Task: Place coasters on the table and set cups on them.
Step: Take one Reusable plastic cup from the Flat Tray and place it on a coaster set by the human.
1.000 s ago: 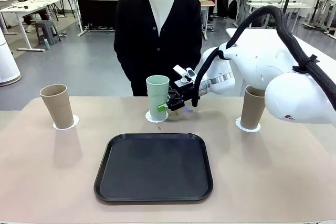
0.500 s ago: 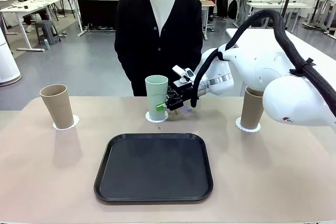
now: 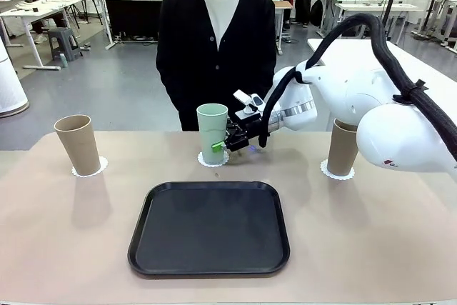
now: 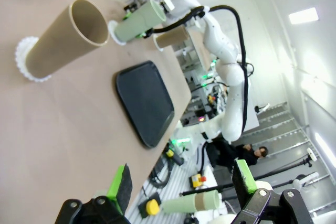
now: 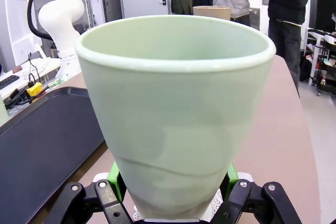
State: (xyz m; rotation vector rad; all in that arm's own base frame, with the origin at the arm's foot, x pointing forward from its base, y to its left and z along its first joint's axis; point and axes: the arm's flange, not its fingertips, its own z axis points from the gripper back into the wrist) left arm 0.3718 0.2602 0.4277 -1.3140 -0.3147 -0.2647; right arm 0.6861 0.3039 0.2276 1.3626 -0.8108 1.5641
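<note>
Right gripper (image 3: 223,143), at frame centre, clamps the base of the mint green cup (image 3: 212,132), which over the last second has stayed nearly still on the middle coaster (image 3: 213,160) on the table (image 3: 371,233). Placement therefore looks nearly complete, with release judged to be next. Both tan cups (image 3: 78,144) already stand on coasters at left and right; the left gripper (image 4: 181,184) hangs wide and empty.

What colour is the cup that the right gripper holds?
Pale mint green. The cup shows best in the right wrist view, between the right gripper's green pads.
</note>
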